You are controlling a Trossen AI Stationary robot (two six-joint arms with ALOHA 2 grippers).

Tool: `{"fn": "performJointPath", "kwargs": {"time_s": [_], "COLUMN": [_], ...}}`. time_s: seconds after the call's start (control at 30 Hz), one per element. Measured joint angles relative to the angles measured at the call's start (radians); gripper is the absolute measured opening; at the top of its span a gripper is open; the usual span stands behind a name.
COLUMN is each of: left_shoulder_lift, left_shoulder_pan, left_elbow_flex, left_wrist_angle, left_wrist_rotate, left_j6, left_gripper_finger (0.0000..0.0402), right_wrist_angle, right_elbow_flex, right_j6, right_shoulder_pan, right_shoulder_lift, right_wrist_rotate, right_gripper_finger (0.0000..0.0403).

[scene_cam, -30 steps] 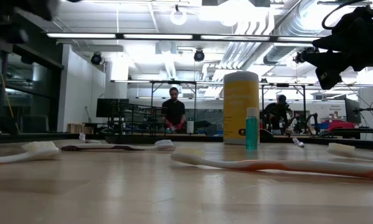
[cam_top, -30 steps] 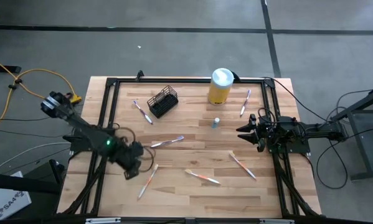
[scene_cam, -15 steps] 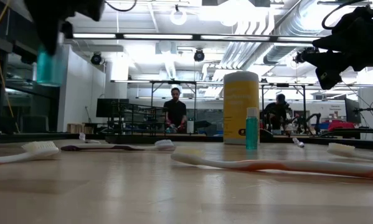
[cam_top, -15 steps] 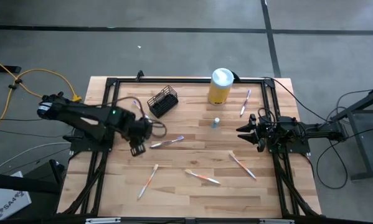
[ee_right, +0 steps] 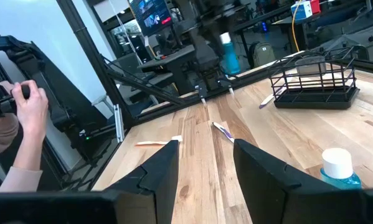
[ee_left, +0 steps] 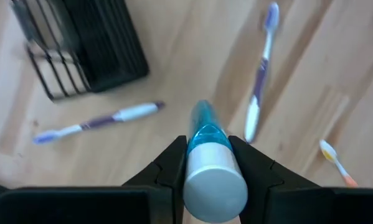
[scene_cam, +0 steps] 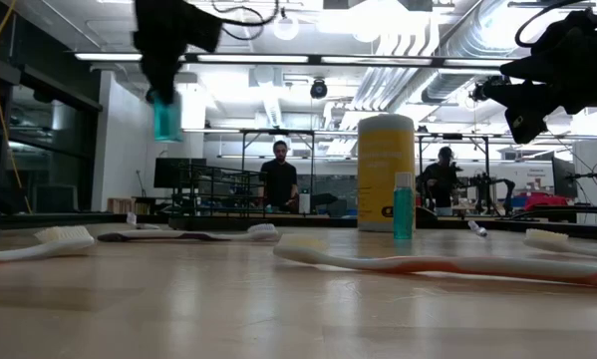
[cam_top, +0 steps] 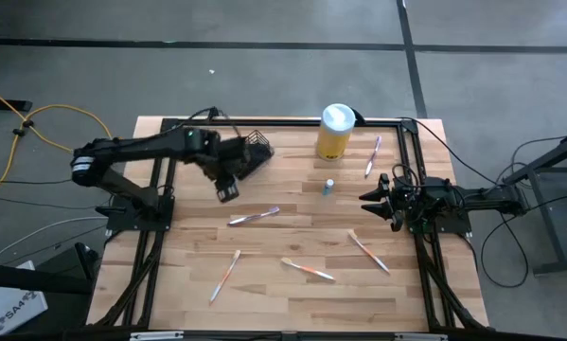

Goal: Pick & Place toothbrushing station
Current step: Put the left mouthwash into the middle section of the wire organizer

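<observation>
The left gripper [ee_left: 208, 163], closed on a blue tube [ee_left: 206, 168], hangs above the desk [cam_top: 292, 294] just beside the toothbrushing station [cam_top: 250, 152], a black wire-mesh holder standing upright near the far-left edge. Toothbrushes lie around it. The right gripper [cam_top: 366, 201] waits open at the right edge.

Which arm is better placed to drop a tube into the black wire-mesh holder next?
Left. Its pincer already grips a teal tube with a white cap, raised beside the black wire-mesh holder. The right pincer holds nothing, hanging open at the table's right side, farther away.
</observation>
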Motion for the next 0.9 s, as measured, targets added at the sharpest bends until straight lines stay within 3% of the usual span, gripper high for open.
{"fn": "performJointPath", "kwargs": {"time_s": [0.37, 0.9], "left_shoulder_lift": [0.157, 0.215], "left_shoulder_pan": [0.166, 0.319], "left_elbow_flex": [0.183, 0.196], "left_wrist_angle": [-0.014, 0.06], "left_wrist_rotate": [-0.002, 0.018], "left_j6": [0.178, 0.317], "left_gripper_finger": [0.0086, 0.0086], "right_wrist_angle": [0.0, 0.0], "right_elbow_flex": [0.0, 0.0], "right_j6": [0.0, 0.0], "right_shoulder_pan": [0.0, 0.0], "right_shoulder_lift": [0.0, 0.0], "right_wrist_rotate": [0.0, 0.0], "right_gripper_finger": [0.0145, 0.0145]}}
